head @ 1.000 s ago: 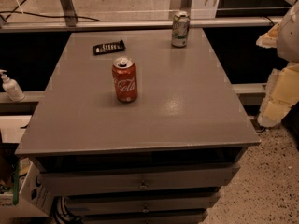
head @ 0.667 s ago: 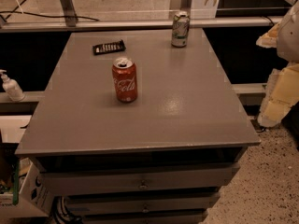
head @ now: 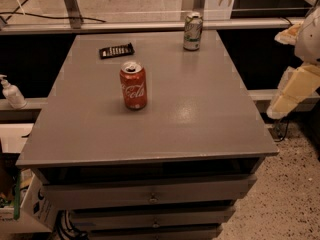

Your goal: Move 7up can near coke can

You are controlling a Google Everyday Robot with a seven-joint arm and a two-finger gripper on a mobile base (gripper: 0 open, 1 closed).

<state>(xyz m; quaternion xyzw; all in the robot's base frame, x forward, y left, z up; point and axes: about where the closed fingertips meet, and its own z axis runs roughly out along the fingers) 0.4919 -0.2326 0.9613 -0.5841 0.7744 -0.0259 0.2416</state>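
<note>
The 7up can (head: 192, 31), pale silver-white and green, stands upright at the far edge of the grey table (head: 200, 119), right of centre. The coke can (head: 133, 85), red with white script, stands upright near the table's middle, left of centre. The two cans are well apart. My gripper (head: 292, 91) shows as a cream-coloured piece of the arm at the right edge of the camera view. It hangs beyond the table's right side, away from both cans, and holds nothing I can see.
A flat black-wrapped snack bar (head: 116, 50) lies at the far left of the table, behind the coke can. A white pump bottle (head: 11, 91) stands on a ledge to the left. Drawers (head: 150, 196) sit under the tabletop. A rail runs behind the table.
</note>
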